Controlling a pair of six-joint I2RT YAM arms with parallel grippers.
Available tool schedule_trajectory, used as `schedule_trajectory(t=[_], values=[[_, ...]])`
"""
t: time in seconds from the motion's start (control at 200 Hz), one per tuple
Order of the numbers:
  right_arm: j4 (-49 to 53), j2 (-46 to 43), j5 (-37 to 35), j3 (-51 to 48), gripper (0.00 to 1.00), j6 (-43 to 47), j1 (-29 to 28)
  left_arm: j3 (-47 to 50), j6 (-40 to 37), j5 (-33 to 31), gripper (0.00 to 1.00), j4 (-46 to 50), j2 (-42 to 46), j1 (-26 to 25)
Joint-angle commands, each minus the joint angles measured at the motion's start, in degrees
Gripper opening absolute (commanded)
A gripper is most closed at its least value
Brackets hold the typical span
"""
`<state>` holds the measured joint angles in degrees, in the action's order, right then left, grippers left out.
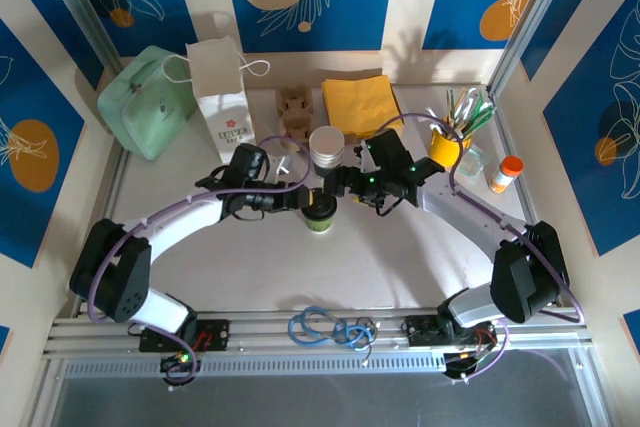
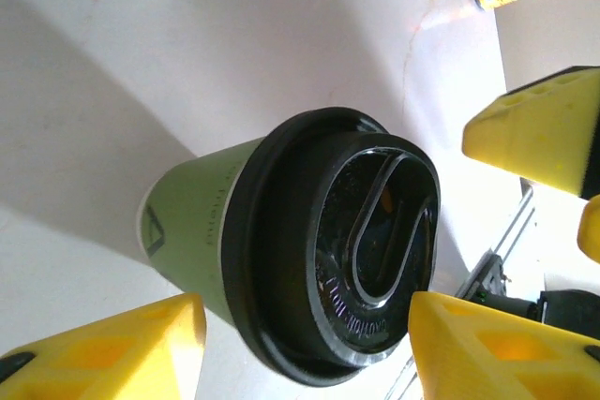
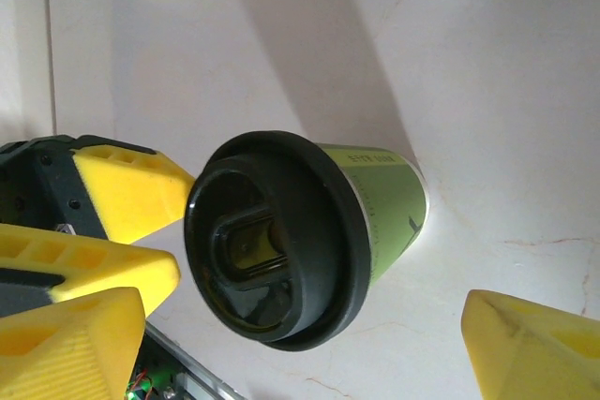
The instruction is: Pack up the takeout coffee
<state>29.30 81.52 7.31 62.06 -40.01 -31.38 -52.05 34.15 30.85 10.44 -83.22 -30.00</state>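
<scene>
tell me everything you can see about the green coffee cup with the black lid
The takeout coffee is a small paper-looking cup, light green with faint dark print, capped by a glossy black plastic lid with an oblong recess and raised lettering. It stands upright, lid seated, on the white table mid-workspace. The left claw brackets it closely; contact is unclear. The right claw straddles it wide open, not touching.

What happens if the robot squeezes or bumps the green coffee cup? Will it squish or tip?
Probably squishy: the cup looks like thin paper, so a hard squeeze might dent it. Standing upright on the table, it likely won't roll. It narrows toward the bottom, so a push near the lid could tip it. I can't tell if it's full.
</scene>
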Motion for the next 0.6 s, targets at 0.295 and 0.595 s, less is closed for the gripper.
schedule_trajectory(t=[0.295,0.595], values=[[14.5,2.3,-17.7,12.6,0.92,6.3,-11.4,3.4,0.9,-31.2,0.78,19.4,24.2,4.2],[24.7,11.6,-29.7,23.6,0.98,8.8,-18.1,6.0,0.7,-40.2,0.85,23.4,33.4,4.6]])
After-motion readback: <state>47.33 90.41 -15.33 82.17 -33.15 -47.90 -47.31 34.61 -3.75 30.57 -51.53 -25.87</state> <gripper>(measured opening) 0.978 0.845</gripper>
